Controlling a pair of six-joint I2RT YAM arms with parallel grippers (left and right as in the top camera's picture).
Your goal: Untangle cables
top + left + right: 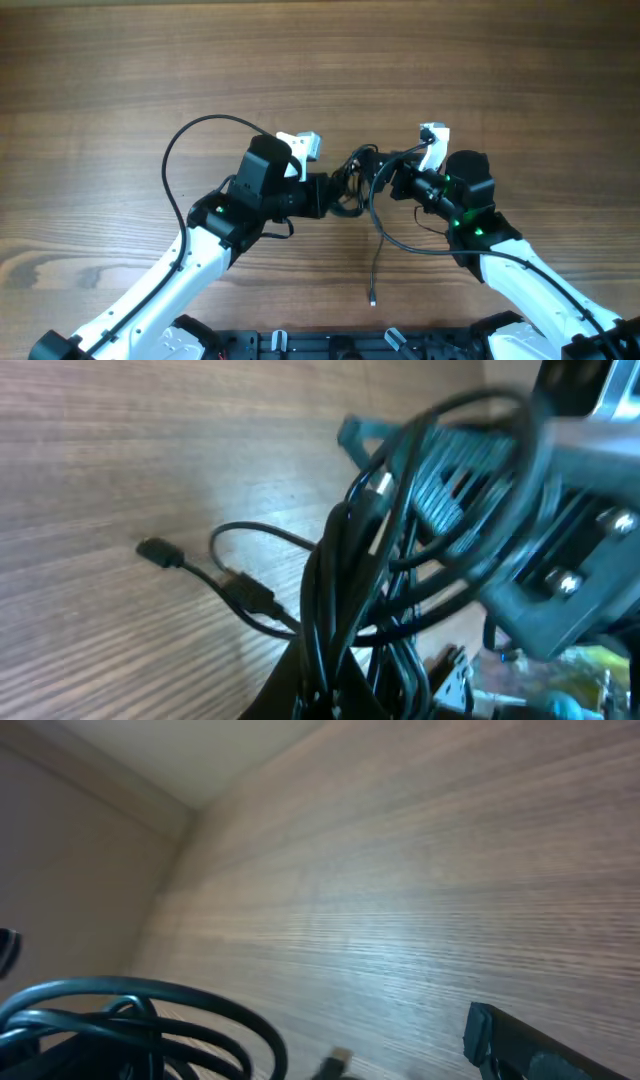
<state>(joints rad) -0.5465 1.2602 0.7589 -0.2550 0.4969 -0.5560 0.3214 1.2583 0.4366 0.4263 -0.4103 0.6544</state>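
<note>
At table point(120, 80) centre, L gripper point(335, 192) clamped on cables point(358, 178); R gripper point(392, 180) at bundle, open.

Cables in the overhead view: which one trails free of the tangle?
The single thin black cord running out of the bundle toward the bottom of the view, ending in a small plug. The others are looped together.

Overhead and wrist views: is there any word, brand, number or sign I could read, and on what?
No text can be read in any view.
The cables and the wooden table: no print.
The arms: only green lights, no letters.
Left wrist view, lower right: a yellow-green patch, perhaps a label, too blurred to read.
</note>
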